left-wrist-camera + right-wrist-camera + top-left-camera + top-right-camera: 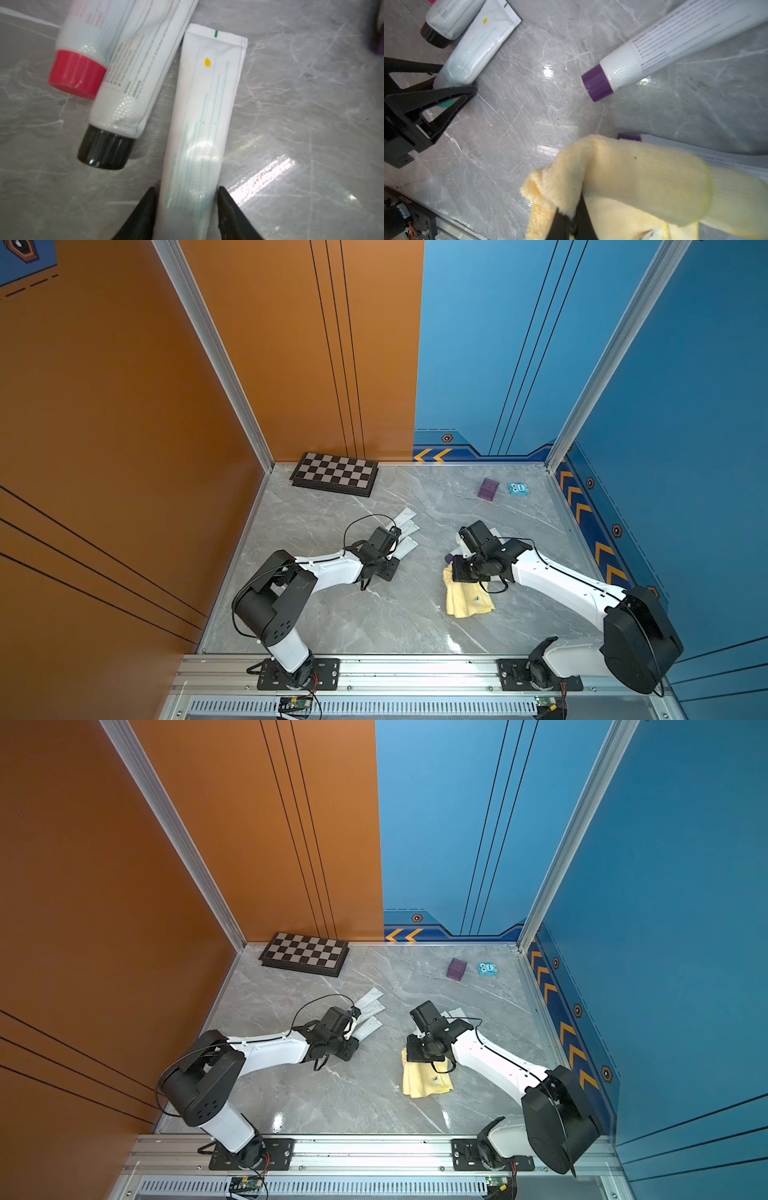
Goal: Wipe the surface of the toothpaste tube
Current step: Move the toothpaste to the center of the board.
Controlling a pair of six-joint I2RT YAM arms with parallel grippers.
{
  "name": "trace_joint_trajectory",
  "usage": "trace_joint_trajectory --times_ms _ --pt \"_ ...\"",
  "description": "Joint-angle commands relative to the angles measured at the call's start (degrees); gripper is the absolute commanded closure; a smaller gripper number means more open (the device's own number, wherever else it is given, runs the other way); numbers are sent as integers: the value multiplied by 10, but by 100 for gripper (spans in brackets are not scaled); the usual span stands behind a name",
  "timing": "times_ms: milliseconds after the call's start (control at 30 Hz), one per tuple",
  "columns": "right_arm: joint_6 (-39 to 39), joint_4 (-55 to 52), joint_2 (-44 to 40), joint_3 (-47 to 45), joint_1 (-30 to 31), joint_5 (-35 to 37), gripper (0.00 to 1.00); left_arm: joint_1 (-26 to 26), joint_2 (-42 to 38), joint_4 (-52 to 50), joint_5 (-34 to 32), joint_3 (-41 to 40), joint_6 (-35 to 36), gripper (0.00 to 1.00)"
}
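Now, starting at your far left, a chessboard (pixel 334 474) lies by the far wall on the grey marble tabletop (pixel 374 614). Left of centre you have three toothpaste tubes side by side. A red-capped tube (pixel 89 27) touches a black-capped tube (pixel 128 72), and the teal-capped toothpaste tube (pixel 197 124) lies just beside those, nearest of the three. Your left gripper (pixel 187 188) has its jaws drawn partway in, one finger against each side of that teal-capped toothpaste tube near its cap end. The tube lies flat on the marble.

Right of centre, your right gripper (pixel 572 216) is clamped tight on a fold of the yellow cloth (pixel 633 176), and the rest of the cloth trails on the table on the near side. Just beyond the cloth lies a purple-capped tube (pixel 675 41), and a second purple-capped tube (pixel 654 139) shows partly under the cloth. At the far right, a purple box (pixel 488 488) and a blue box (pixel 518 488) sit just beside each other near the far edge.
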Motion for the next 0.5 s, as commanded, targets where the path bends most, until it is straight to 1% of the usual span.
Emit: trace_joint_trajectory --times_ms 0,100,267,467 --pt "-17 -31 -6 19 0 5 100 -24 -10 -26 42 -21 -1 58" --pt "-19 -33 -2 24 0 6 100 -47 -22 -27 50 -34 -12 64" --pt "-23 -38 1 32 -6 5 100 -98 -38 -26 47 -59 -36 68" --pt "-28 -42 14 44 -7 2 100 -150 -74 -31 39 -101 -69 69"
